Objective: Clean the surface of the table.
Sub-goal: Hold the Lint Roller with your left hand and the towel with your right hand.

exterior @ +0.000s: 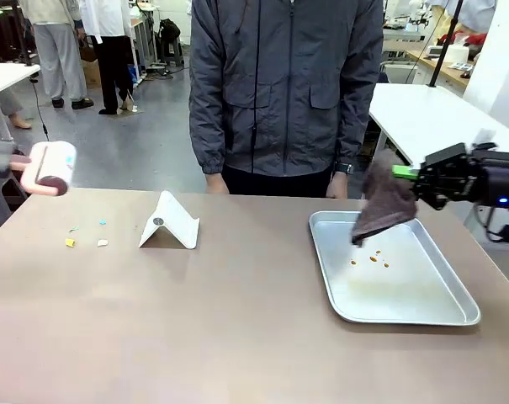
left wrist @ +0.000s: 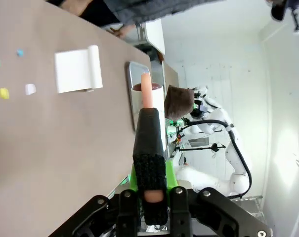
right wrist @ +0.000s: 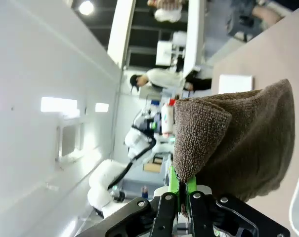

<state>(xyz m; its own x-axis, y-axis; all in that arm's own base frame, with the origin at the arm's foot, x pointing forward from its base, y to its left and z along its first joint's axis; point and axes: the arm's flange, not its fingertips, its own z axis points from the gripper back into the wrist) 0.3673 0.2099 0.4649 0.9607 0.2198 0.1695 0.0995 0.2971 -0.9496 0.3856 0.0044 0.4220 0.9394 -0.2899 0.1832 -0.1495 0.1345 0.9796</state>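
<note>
L gripper [left wrist: 148, 118] clamped on lint roller [exterior: 52, 167] near coloured scraps [exterior: 86, 240], R gripper [exterior: 410, 175] pinching brown cloth [exterior: 384, 206] over tray [exterior: 405, 290] w/ orange specks [exterior: 373, 257], each tool prob. staged by its own mess on the wide tabletop [exterior: 195, 320] below.

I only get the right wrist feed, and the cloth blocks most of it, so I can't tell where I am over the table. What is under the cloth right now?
Observer: The cloth, clamped in the right gripper, hangs over the far end of the metal tray, on the table's right side.
Operator: Anything in the tray?
Observer: A few small orange bits lie on its floor, just below the cloth's lower end.
Operator: Any dirt on the table itself?
Observer: A yellow scrap and a few smaller ones lie left of the white folded stand, near the lint roller held by the left gripper.
</note>
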